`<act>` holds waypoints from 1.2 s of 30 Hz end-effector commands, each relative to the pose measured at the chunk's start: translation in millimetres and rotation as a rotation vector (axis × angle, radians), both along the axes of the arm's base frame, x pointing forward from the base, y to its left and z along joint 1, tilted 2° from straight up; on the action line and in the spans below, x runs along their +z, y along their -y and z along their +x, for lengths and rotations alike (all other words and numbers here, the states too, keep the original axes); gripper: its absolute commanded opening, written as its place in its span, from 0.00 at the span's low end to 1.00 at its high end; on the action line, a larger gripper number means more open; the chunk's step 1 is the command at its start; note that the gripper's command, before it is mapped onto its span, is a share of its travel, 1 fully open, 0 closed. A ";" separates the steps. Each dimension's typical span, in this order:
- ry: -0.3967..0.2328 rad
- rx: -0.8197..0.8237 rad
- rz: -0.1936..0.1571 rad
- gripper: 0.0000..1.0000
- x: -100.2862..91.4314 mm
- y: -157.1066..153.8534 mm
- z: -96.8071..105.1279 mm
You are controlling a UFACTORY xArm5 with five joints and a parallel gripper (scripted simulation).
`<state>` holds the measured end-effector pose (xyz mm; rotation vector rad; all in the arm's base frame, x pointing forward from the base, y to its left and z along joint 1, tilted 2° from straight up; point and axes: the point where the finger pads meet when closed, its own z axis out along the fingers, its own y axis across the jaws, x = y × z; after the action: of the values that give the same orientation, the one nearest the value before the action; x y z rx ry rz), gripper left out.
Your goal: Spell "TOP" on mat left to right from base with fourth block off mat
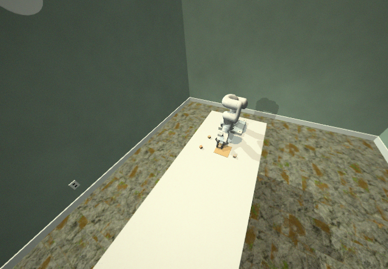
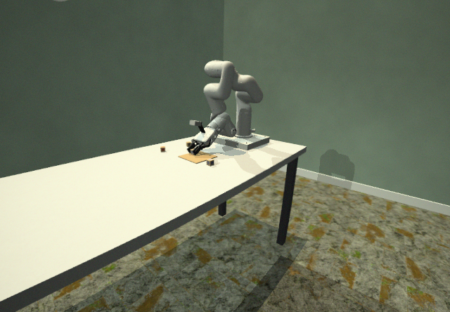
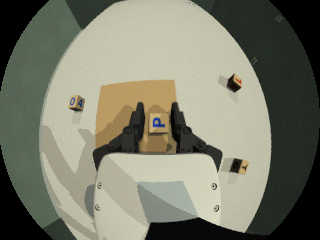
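Observation:
My gripper is open around a block with a blue P, with a gap on each side. That block rests on the orange mat, P up and turned about a quarter turn in the wrist view. A block showing blue O and 4 lies off the mat at the wrist view's left. A block with a red mark lies upper right. A block with a dark side lies lower right; its letter is unclear.
The white table extends far beyond the mat, away from the robot's base. All three outer blocks stand apart from the mat, two on one side and one on the other.

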<state>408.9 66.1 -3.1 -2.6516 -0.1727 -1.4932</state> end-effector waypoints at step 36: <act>0.001 -0.002 0.002 0.42 33.2 0.5 -0.6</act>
<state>408.2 65.7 22.2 -2.6492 -0.1693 -1.4964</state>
